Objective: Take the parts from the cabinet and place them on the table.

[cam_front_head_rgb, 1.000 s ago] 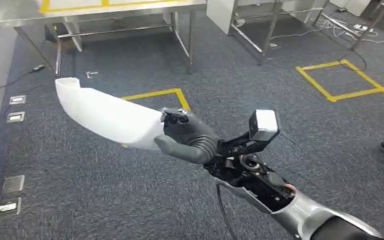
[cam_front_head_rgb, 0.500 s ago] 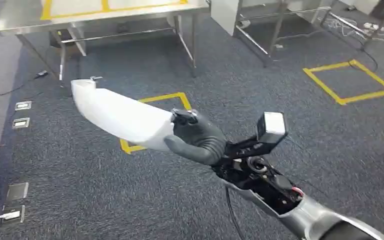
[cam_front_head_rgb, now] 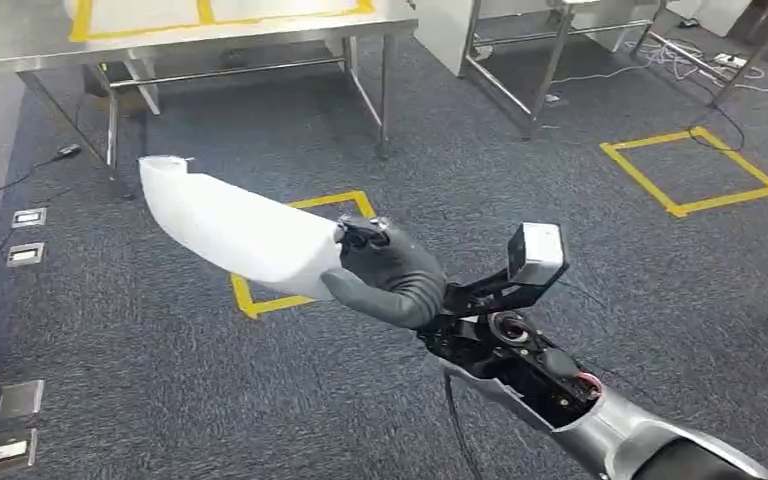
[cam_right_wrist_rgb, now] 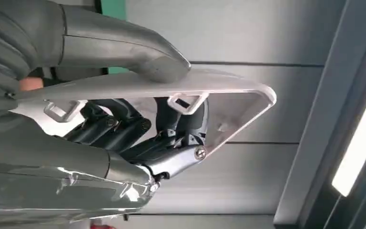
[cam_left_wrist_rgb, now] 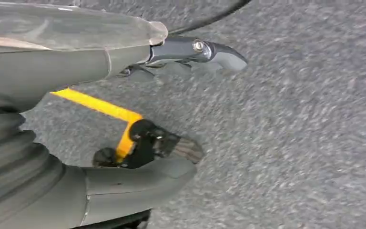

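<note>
Head view gives you the part, a long white curved shell, held out over the carpet in front of the robot. Your right hand grips its near end, thumb over the top face and fingers curled underneath; the right wrist view shows you the same clasp, fingers wrapped against the ribbed inner side. The far tip points toward the steel counter, well apart from it. Below the part you see a yellow tape corner on the floor. Left wrist view shows your left hand over the carpet with nothing in it, fingers seemingly apart, though blur makes that hard to judge.
</note>
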